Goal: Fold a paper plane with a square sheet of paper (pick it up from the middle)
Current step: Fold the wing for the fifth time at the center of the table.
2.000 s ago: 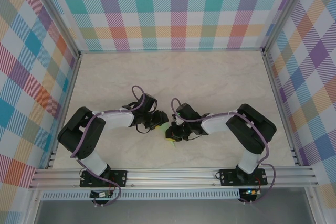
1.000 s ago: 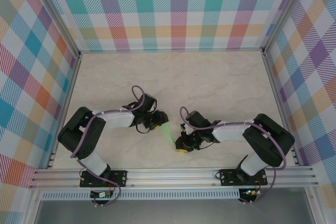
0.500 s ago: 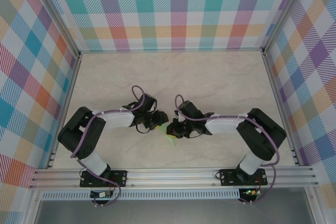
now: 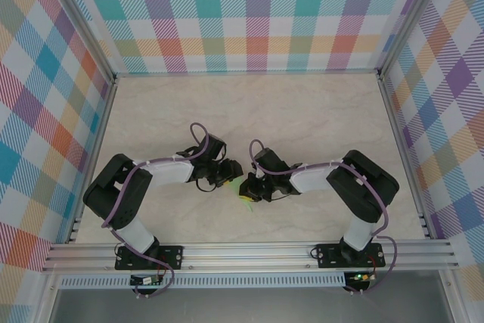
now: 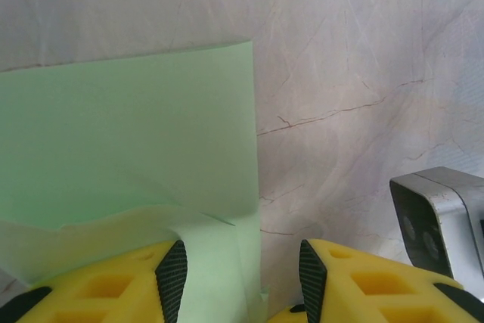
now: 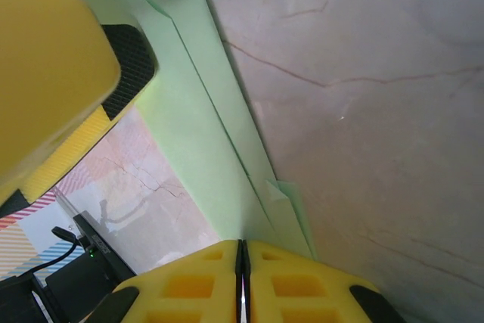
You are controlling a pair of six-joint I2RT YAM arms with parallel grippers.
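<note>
Two arms meet over a folded, thin pale green paper sheet (image 5: 128,141) at the middle of the marbled beige worktop (image 4: 302,111).
The left gripper (image 5: 242,270) has its yellow fingers (image 5: 378,285) spread, with a layer of the sheet lying in the gap between them. The right gripper (image 6: 240,251) has its fingers pressed together, pressing down on the sheet's creased edge, just beside the left one.

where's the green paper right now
In the top view the folded green paper lies on the table near its front middle, between the left pincer and the right pincer.
</note>
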